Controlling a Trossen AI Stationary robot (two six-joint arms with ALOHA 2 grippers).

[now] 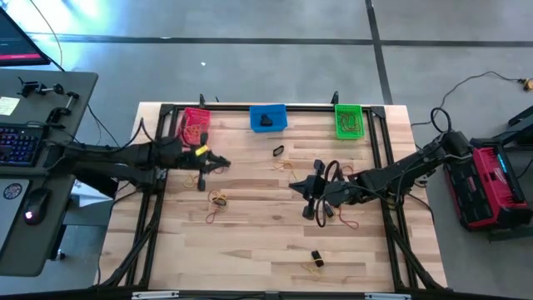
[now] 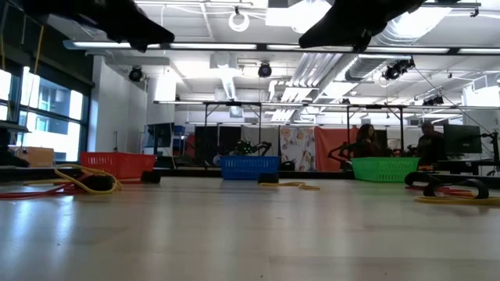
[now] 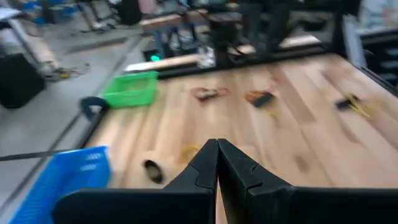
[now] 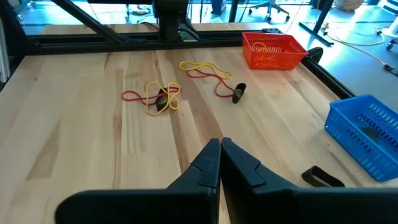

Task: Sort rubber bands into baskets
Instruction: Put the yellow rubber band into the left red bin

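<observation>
Three mesh baskets stand along the table's far edge: red-pink (image 1: 194, 123), blue (image 1: 268, 117), green (image 1: 349, 120). Rubber bands lie loose on the wood: a black one (image 1: 278, 151), a yellow and red one (image 1: 283, 167), a tangle (image 1: 218, 200), a red one (image 1: 346, 220) and a black and yellow pair (image 1: 316, 258) near the front. My left gripper (image 3: 217, 146) is shut and empty, above the table just in front of the red-pink basket (image 1: 218, 162). My right gripper (image 4: 221, 144) is shut and empty, above the table's middle (image 1: 296, 185).
A black frame (image 1: 379, 158) runs round the table top. The right wrist view shows a black band (image 4: 320, 177) near the blue basket (image 4: 367, 134) and a tangle of bands (image 4: 160, 98) farther off. A desk with a keyboard (image 1: 21, 142) stands left of the table.
</observation>
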